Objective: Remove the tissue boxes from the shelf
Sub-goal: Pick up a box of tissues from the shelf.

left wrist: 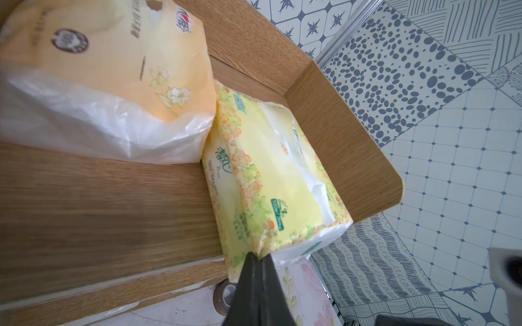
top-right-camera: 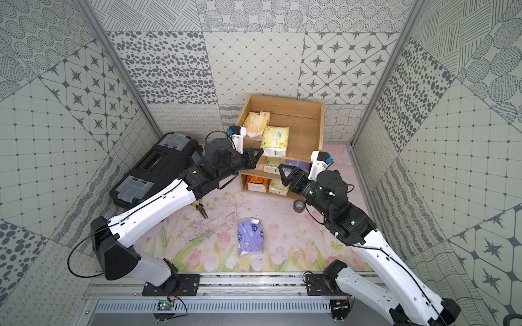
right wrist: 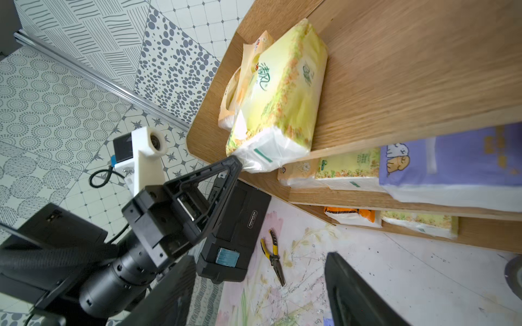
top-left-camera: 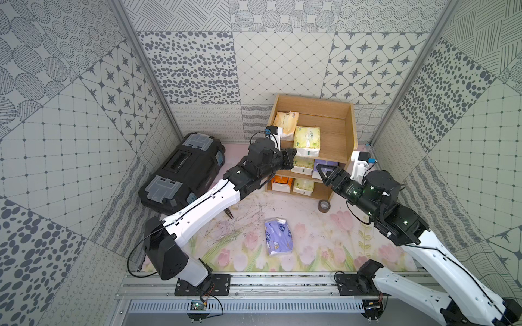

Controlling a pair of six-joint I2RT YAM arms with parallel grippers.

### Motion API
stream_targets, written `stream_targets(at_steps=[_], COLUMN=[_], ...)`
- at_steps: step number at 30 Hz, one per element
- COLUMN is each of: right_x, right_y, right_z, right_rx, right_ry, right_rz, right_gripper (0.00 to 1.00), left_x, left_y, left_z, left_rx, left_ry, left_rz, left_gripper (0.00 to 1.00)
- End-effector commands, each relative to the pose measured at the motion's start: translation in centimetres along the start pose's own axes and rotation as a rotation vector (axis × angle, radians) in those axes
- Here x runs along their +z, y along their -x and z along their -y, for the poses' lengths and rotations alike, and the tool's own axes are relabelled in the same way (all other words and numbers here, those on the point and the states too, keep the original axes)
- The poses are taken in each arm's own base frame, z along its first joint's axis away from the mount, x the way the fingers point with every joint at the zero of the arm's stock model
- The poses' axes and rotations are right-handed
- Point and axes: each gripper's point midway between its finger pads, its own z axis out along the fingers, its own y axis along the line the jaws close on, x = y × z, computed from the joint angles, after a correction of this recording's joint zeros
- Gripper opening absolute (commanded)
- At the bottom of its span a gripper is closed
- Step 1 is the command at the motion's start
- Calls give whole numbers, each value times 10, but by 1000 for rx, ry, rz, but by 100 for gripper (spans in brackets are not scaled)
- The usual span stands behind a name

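The light-wood shelf [top-left-camera: 350,127] stands at the back. On its top tier lie a pale orange-cream tissue pack [top-left-camera: 285,124] and a yellow-green pack [top-left-camera: 306,141]. My left gripper [left wrist: 258,255] is shut on the front plastic end of that yellow-green pack [left wrist: 271,180], which overhangs the tier's front edge. The middle tier holds a yellow-green pack [top-left-camera: 303,165] and a lavender one [right wrist: 452,158]. An orange pack [top-left-camera: 281,182] and another yellow-green one [top-left-camera: 303,186] lie on the bottom tier. My right gripper [top-left-camera: 327,173] stands open and empty in front of the middle tier. Another lavender pack [top-left-camera: 278,237] lies on the floral mat.
A black toolbox [top-left-camera: 183,169] lies left of the shelf, under the left arm. A brown tape roll [top-left-camera: 324,206] stands by the shelf's front right corner. Yellow-handled pliers [top-right-camera: 200,209] lie on the mat near the toolbox. Patterned walls close in on three sides.
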Motion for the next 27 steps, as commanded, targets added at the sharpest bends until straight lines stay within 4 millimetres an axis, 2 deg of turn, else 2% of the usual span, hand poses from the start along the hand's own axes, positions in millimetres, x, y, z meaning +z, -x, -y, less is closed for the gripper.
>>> stream_targets(at_steps=[1,7,10,14,19,27], right_x=[6,22,28,35,39,51], right_y=[23,39,40,36,31,19], right_z=[-28,-16,-14,-11,-8,-7], right_rx=[79,127,147,179,206,242], right_ry=[107,70,73,77,93,108], right_rz=[64,115,111,100,86,32], right_gripper=[76,75,77,82,82,75], left_x=[-12,-24,-27,-31,-41,-55], left_y=[12,9,6,2,-2,-19], left_z=[26,28,26,27,32,36], left_rx=[9,-4,-8,-17,-23,-9], left_ry=[-123,-150,-152,-167,-201,-236], left_rz=[47,52,47,39,24,-45], left_gripper=[0,0,0,0,0,0])
